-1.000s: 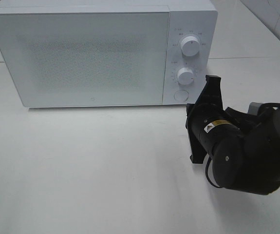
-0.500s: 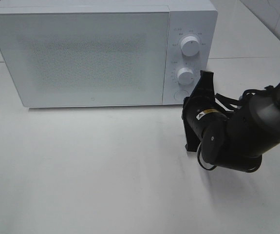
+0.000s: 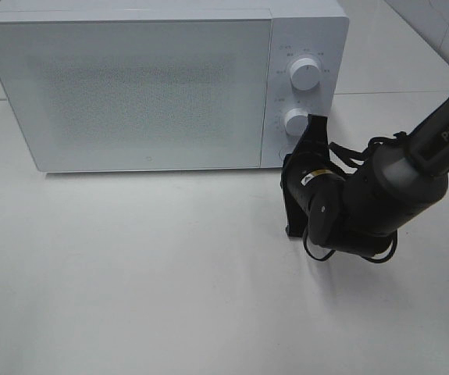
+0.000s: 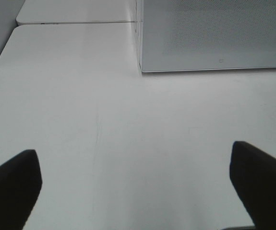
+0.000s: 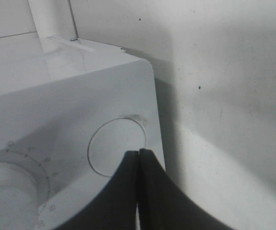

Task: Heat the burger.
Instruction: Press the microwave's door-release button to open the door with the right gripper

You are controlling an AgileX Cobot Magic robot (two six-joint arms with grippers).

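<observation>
The burger is out of view. A white microwave (image 3: 130, 86) stands at the back of the table with its door closed. My right gripper (image 3: 288, 166) is shut, turned on its side at the bottom of the control panel. In the right wrist view its tips (image 5: 138, 154) are pressed together right at the round button (image 5: 111, 143) below the lower knob (image 5: 6, 184). My left gripper (image 4: 134, 149) is open over bare table with nothing between its fingers, and the microwave's lower left corner (image 4: 214, 33) lies ahead of it. The left arm does not show in the exterior high view.
Two white knobs sit on the panel, the upper knob (image 3: 305, 74) and the lower knob (image 3: 297, 121). The white table (image 3: 130, 273) spreads in front of the microwave. A seam (image 3: 396, 92) joins it to another tabletop behind on the right.
My right arm has moved left and toward the microwave, bringing its shut gripper up to the round button on the panel. The gripper now covers that button in the exterior high view.
</observation>
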